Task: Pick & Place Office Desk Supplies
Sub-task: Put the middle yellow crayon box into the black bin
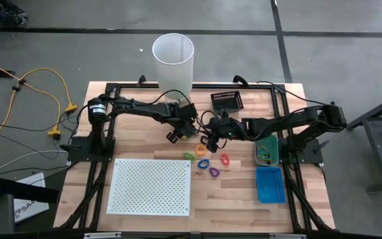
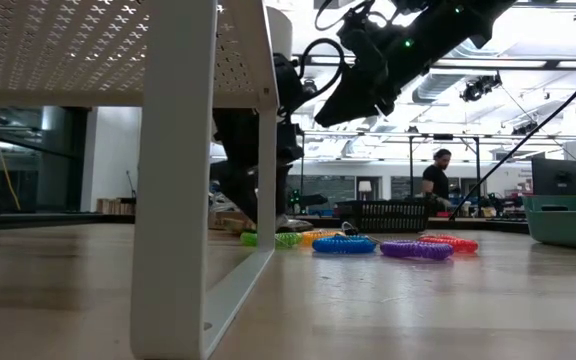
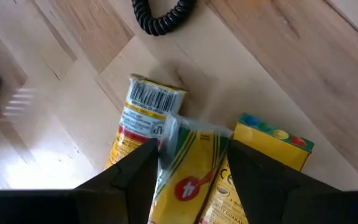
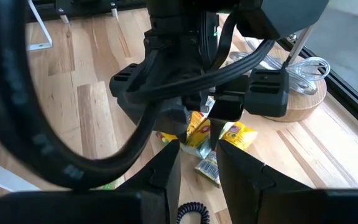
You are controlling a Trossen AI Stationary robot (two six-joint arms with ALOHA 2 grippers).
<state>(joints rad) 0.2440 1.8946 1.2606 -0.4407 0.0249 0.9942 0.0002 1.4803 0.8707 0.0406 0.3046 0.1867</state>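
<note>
- Left gripper (image 3: pixel 191 149) low over middle of wooden table (image 1: pixel 231 206), toward far edge; jaws spread, astride top packet; firm contact not clear
- Small yellow paper-and-film crayon packets (image 3: pixel 188 186) heaped flat on table, one on top of the others, under left gripper
- Probably light, thin, crinkly; clear wrap likely slippery; best pinched across narrow width at mid-length, top packet only, or neighbours may drag along
- Right gripper (image 4: pixel 197 155) hovering just beside, facing left gripper; fingers part-open, nothing between
- Coloured springy plastic coil loops (image 2: pixel 344 243) on table just toward near edge from the grippers: green, orange, blue, purple, pink; black coil (image 3: pixel 160 15) near packets; soft, light, easy to hook by the rim
- Green tray (image 1: pixel 266 151) near right edge, small thin items inside, kind unclear
- Blue perforated tray (image 1: pixel 269 184) by near right corner, looks bare
- Black mesh basket (image 1: pixel 227 101) at far edge, contents not visible
</note>
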